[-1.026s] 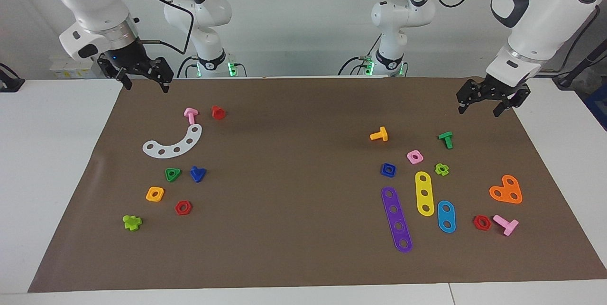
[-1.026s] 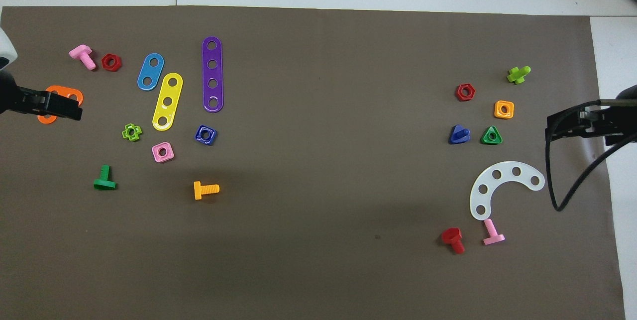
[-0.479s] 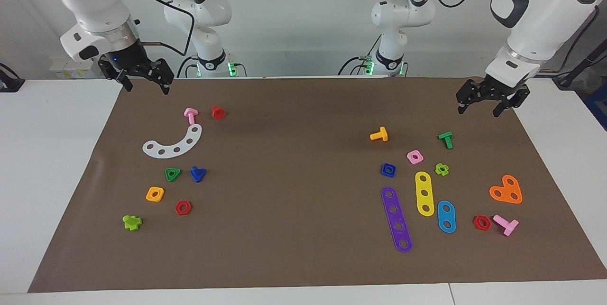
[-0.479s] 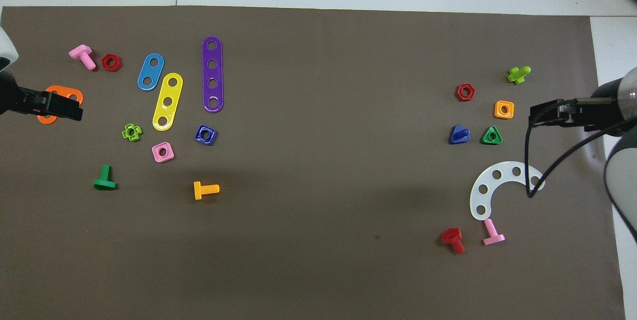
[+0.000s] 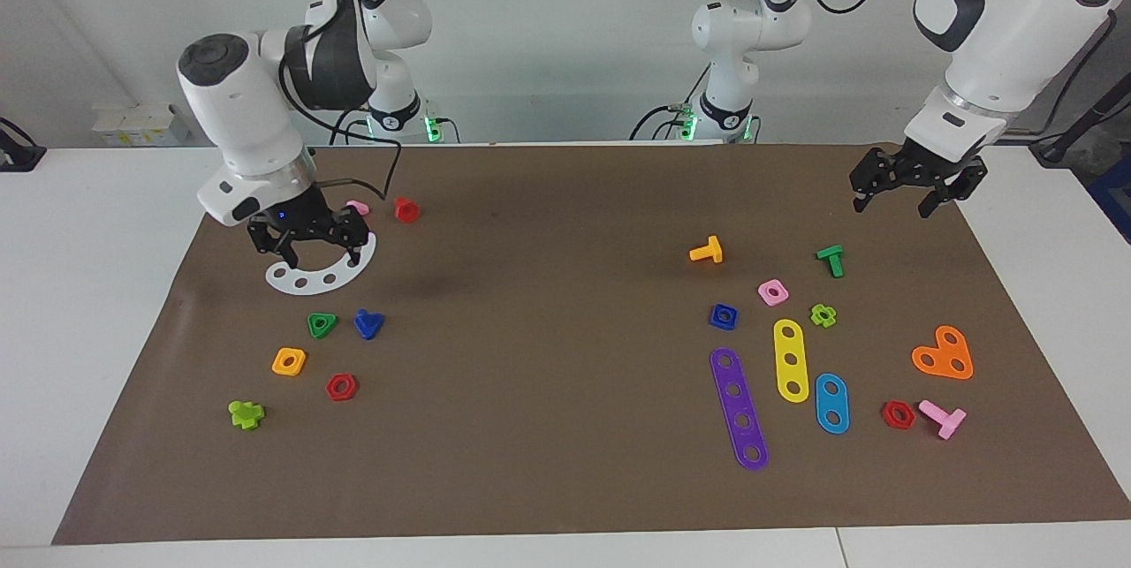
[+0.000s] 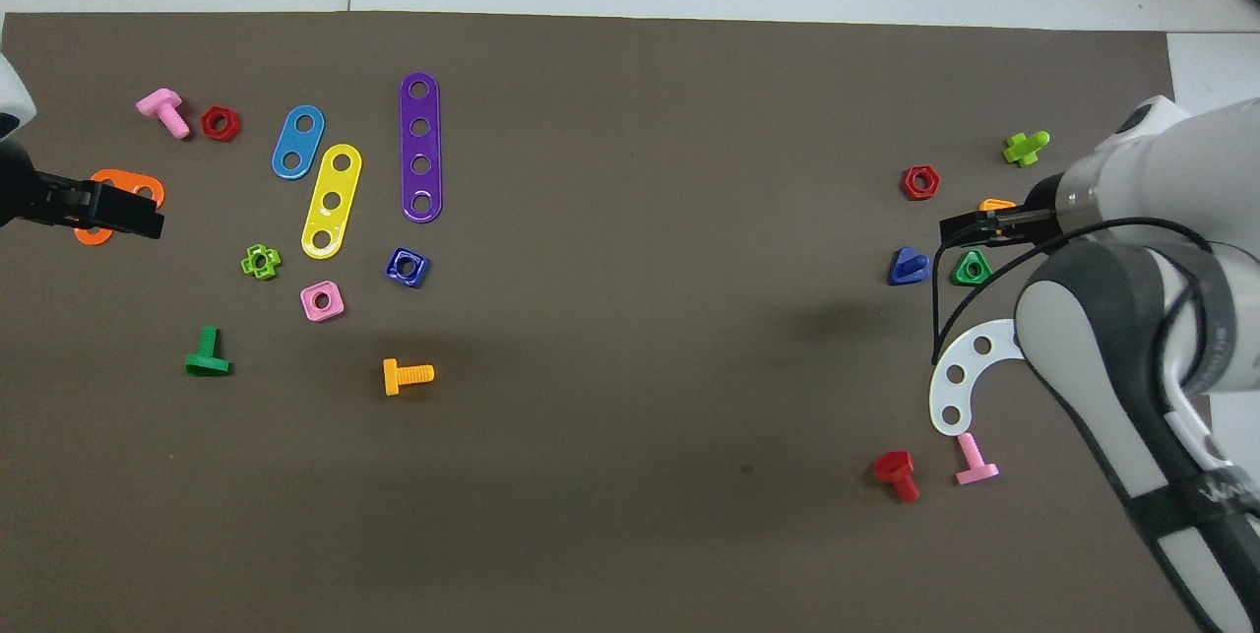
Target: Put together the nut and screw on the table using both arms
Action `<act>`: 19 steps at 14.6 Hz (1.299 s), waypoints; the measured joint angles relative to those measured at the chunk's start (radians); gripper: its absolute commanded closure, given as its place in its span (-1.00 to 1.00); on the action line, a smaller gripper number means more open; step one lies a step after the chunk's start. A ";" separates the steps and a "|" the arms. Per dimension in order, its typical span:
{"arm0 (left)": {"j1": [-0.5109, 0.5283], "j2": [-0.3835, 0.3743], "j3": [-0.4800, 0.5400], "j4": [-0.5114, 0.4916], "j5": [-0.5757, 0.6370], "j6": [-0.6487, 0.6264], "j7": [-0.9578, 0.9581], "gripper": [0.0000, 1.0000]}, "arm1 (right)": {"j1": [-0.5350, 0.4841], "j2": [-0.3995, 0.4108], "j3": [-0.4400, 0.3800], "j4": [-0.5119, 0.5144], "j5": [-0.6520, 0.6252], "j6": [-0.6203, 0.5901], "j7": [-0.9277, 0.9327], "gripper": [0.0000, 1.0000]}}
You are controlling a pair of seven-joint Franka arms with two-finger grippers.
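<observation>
Clock hours here are read from the robots' own end of the worktop point(image 5: 565, 497), with twelve pointing away from them.

Nearest the robots lie a red bolt point(image 5: 406, 209) and a half-hidden pink bolt point(image 5: 358, 208). At twelve o'clock of them is a white curved plate point(image 5: 305, 281). The right arm point(image 5: 252, 135) holds its jaws apart, empty and well above the mat near the green triangular nut point(image 5: 322, 324), touching nothing. The screw point(image 5: 368, 323) lies on the mat at nine o'clock of the green nut, just beside it and untouched.

The left arm point(image 5: 998, 11) waits with jaws apart and empty over the mat's left side. The nut point(image 5: 723, 315) rests well apart from the screw, at the worktop's nine o'clock. A pink square nut point(image 5: 773, 291) is near it at eight o'clock, and a purple strip point(image 5: 739, 409) at twelve.

The risk I see is a wrong pick. The jaws hang closer to the green nut than to the screw, so a straight drop could clamp the green piece or shove it into the screw. The screw's sloped triangular head may also squirt out of a pinch. The cable looping off the right wrist could snag the curved plate and drag it.
</observation>
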 measured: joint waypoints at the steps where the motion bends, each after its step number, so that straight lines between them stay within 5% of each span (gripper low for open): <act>1: 0.000 0.000 0.000 0.000 0.000 0.000 0.000 -1.00 | 0.000 0.037 0.000 -0.013 0.001 0.056 -0.046 -1.00; 7: 0.000 0.000 0.001 0.000 0.000 0.019 0.000 -1.00 | 0.001 0.138 0.000 -0.046 0.001 0.163 -0.107 -1.00; 14: -0.039 0.005 -0.010 -0.019 0.000 0.023 0.000 -1.00 | 0.014 0.155 0.000 -0.085 0.001 0.215 -0.172 -0.10; 19: -0.106 0.082 -0.013 -0.072 0.000 0.138 -0.015 -0.99 | 0.014 0.175 0.000 -0.098 0.001 0.218 -0.188 0.07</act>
